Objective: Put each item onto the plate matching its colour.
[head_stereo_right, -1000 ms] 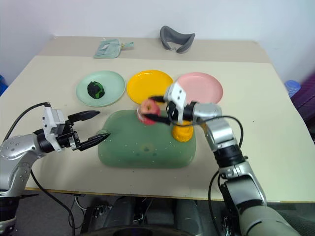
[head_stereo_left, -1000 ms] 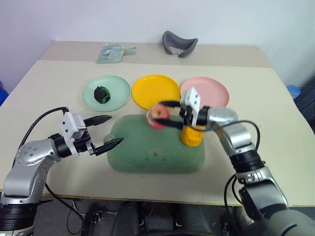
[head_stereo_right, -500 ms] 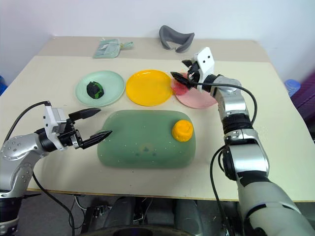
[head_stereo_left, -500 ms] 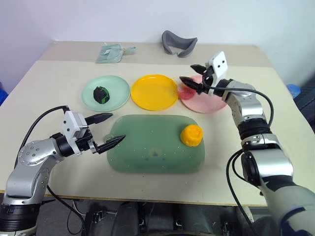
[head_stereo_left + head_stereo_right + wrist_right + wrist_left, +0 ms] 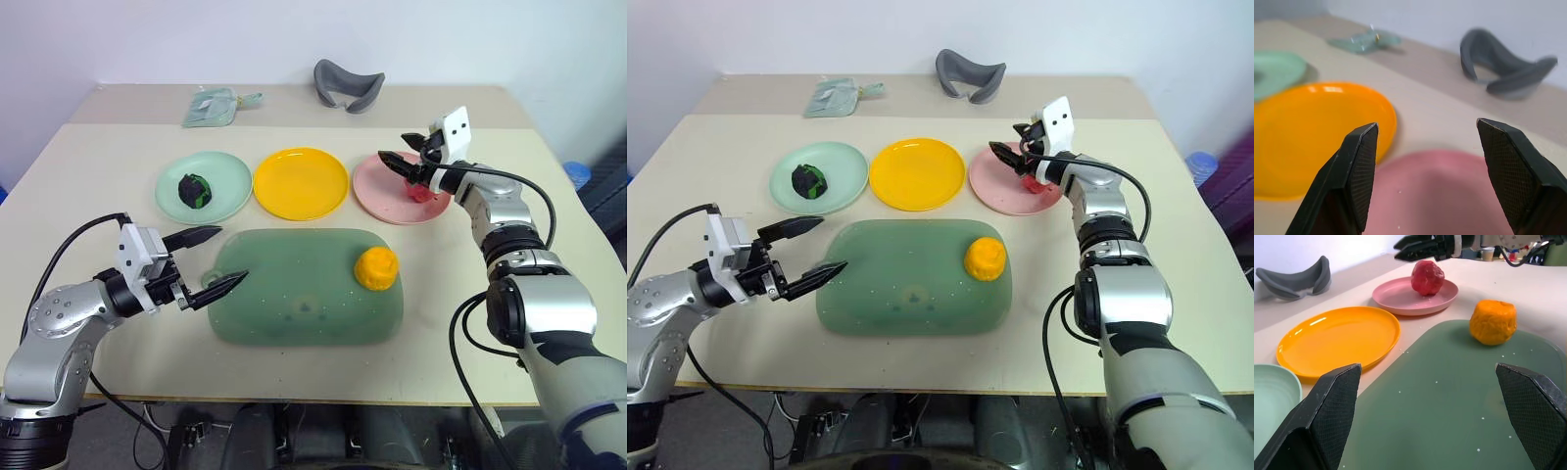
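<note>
The pinkish-red item [image 5: 1427, 277] lies on the pink plate [image 5: 387, 196]. My right gripper [image 5: 397, 152] hangs just above that plate, open, with nothing between its fingers [image 5: 1359, 166]. The dark green and black item [image 5: 193, 188] sits on the mint green plate [image 5: 225, 201]. The yellow plate [image 5: 301, 182] between them is bare. The orange-yellow item [image 5: 376, 268] rests on the right part of the green tray [image 5: 294, 304]. My left gripper [image 5: 232, 255] stays open at the tray's left edge, holding nothing.
A grey curved pad [image 5: 343, 86] and a pale green packet [image 5: 211, 106] lie at the back of the table. The three plates stand in a row behind the tray. Bare tabletop lies to the right of the pink plate.
My right gripper carried the pinkish-red item from above the tray to the pink plate and let it go. The left arm has not moved.
</note>
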You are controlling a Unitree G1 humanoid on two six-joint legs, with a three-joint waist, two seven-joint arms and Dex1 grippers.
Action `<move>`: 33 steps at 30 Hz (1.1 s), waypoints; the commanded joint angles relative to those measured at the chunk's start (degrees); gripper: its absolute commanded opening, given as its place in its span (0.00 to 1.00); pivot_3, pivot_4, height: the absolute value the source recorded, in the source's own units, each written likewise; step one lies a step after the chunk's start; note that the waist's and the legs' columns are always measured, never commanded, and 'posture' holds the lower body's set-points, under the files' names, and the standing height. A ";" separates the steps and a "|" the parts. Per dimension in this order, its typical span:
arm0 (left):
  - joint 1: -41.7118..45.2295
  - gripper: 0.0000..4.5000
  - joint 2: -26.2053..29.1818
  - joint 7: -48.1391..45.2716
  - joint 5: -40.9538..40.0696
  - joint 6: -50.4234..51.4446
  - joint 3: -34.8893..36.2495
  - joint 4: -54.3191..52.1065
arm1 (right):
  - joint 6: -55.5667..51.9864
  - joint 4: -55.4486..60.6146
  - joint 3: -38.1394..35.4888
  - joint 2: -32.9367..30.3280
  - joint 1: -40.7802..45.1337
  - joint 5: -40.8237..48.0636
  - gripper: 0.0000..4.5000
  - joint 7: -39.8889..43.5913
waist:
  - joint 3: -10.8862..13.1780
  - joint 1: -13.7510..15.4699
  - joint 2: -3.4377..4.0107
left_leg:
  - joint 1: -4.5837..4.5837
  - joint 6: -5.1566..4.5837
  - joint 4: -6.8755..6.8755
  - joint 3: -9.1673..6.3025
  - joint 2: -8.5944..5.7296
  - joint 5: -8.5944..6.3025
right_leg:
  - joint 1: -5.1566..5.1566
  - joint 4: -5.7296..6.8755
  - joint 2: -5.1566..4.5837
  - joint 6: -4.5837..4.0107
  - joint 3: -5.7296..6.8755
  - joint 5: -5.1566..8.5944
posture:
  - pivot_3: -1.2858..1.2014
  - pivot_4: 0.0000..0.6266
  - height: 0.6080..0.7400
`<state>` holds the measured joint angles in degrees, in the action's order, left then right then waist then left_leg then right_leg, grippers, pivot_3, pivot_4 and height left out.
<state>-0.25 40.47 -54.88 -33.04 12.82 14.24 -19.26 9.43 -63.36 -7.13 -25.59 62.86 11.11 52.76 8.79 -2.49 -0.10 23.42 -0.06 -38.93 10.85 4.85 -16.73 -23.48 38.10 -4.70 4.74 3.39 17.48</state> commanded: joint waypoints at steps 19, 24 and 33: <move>3.39 1.00 4.37 -11.07 -2.06 2.03 -2.63 1.56 | -33.42 75.21 1.26 -10.57 -48.57 13.55 0.72 3.52 | -0.02 1.72 -0.02 | -0.03 -0.01 -0.05 -0.03 -0.06 -0.02 | 0.05 -0.04 -0.02 0.00 0.00 -0.01 | 0.52 0.24 1.00; 4.05 1.00 4.79 -13.29 -2.51 2.98 -3.64 1.87 | -32.29 75.03 4.28 -10.56 -49.63 12.22 0.72 3.98 | -0.02 1.65 -0.02 | -0.03 -0.02 -0.04 -0.04 -0.06 -0.02 | 0.05 -0.03 0.01 -0.01 0.00 0.00 | 0.52 0.24 1.00; 4.17 1.00 5.08 -15.22 -3.78 4.70 -3.57 0.52 | -29.36 72.91 8.87 -10.41 -50.29 9.13 0.72 4.24 | -0.03 1.66 -0.04 | -0.04 -0.02 -0.06 -0.05 -0.05 -0.02 | 0.06 -0.03 0.00 0.00 0.00 0.00 | 0.52 0.24 1.00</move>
<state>3.35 44.89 -69.83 -35.66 17.33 10.14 -17.00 -20.56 9.73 0.70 -36.19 13.18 20.91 56.75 8.76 -0.82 -0.15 23.38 -0.08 -38.99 10.80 4.80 -16.75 -23.42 38.07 -4.70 4.74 3.39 17.48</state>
